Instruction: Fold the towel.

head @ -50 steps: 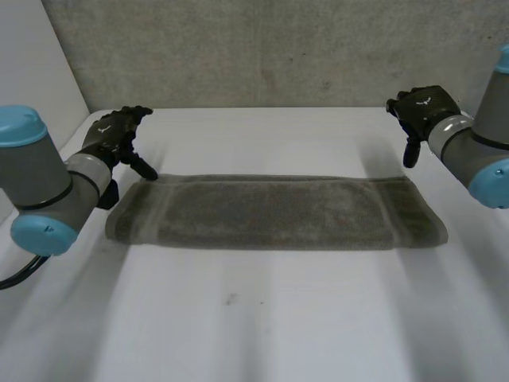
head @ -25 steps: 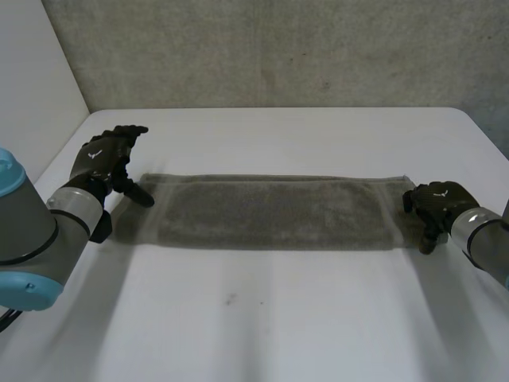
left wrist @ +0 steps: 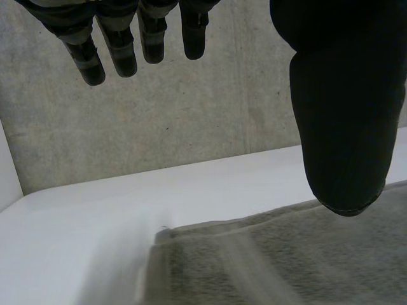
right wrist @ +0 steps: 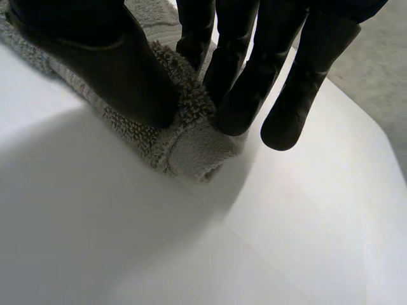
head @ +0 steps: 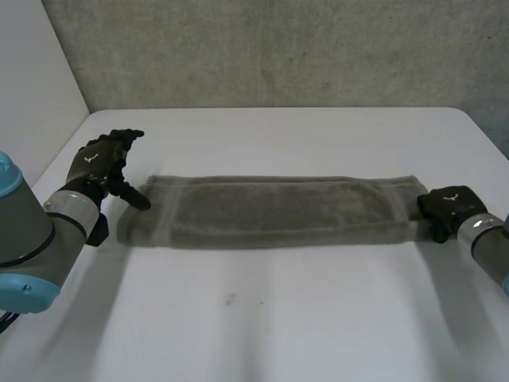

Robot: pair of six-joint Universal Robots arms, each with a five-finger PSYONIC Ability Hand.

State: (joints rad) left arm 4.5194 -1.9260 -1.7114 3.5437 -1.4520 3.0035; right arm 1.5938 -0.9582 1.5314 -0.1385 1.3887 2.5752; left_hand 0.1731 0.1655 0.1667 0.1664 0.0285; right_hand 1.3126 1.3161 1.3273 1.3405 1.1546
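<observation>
There is one towel [head: 270, 211], a single grey strip, on one white table [head: 278, 318]. Two black hands are counted, the left hand [head: 99, 163] and the right hand [head: 447, 207], on two grey arms, the left arm [head: 32, 239] and the right arm [head: 489, 247]. One concrete wall [head: 278, 48] stands behind.

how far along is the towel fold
Done: the towel already lies as a long narrow strip, apparently folded lengthwise, flat on the table. In hand: the right hand pinches its right-end corner between thumb and fingers; the left hand hovers open at the left end. Left: folding the strip end to end.
</observation>
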